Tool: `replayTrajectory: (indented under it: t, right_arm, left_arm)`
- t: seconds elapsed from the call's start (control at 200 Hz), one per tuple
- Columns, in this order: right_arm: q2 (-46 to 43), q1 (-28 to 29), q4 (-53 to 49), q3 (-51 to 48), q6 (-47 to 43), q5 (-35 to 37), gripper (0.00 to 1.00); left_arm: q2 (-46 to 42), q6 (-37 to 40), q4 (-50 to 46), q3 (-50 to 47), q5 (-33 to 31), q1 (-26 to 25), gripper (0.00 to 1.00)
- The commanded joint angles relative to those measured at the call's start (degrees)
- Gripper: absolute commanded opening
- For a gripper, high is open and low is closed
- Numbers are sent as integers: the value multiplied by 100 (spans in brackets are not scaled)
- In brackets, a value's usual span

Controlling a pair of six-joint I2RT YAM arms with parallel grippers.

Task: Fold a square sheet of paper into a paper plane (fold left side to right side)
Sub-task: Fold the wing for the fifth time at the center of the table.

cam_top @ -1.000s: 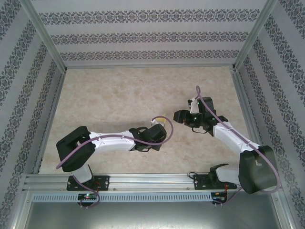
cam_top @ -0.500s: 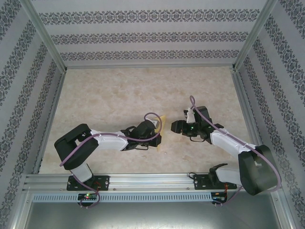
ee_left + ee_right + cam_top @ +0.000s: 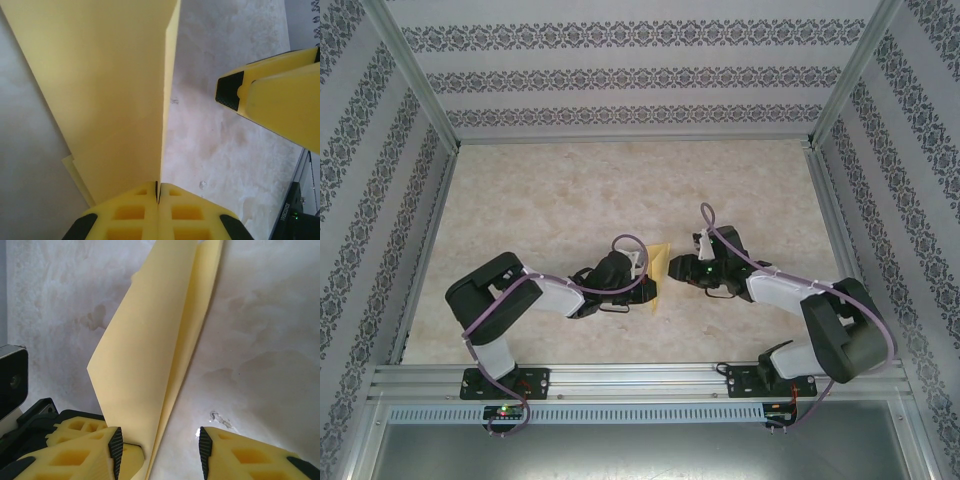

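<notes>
The yellow paper plane stands on edge at the middle of the table, folded flat along its centre crease into a slim tapering shape. My left gripper is shut on its lower edge, and in the left wrist view the paper plane rises straight from the closed left gripper. My right gripper has come in from the right and is open. In the right wrist view the paper plane lies beyond the right gripper's fingertips, not yet between the fingers.
The marbled beige table is ringed by patterned walls and an aluminium frame along the near edge. A right finger shows in the left wrist view, and the left gripper's yellow fingers show in the right wrist view.
The left gripper has swung the paper upright, to the right. The right arm has moved left and down until its fingers are near the paper, and its jaws have narrowed somewhat.
</notes>
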Motion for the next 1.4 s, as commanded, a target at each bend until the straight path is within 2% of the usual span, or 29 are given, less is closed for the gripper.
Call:
replayTrajectory:
  t: [0.0, 0.32, 0.724, 1.089, 1.189, 1.394]
  right_arm:
    - [190, 143, 314, 165, 148, 220, 46]
    - [582, 306, 442, 411, 342, 557, 46]
    - [1026, 396, 603, 636, 527, 626, 39]
    - [1403, 431, 100, 846, 615, 732, 39]
    - [1497, 440, 79, 879, 624, 709, 39]
    - [1585, 451, 51, 917, 615, 698, 39]
  left_arm:
    - [150, -339, 775, -128, 246, 104, 2]
    - [227, -448, 1043, -189, 358, 154, 2]
    - [243, -528, 940, -129, 363, 186, 4]
    - [253, -531, 819, -73, 383, 195, 16]
    - [185, -487, 725, -69, 363, 202, 25]
    - [-229, -321, 404, -181, 291, 302, 36]
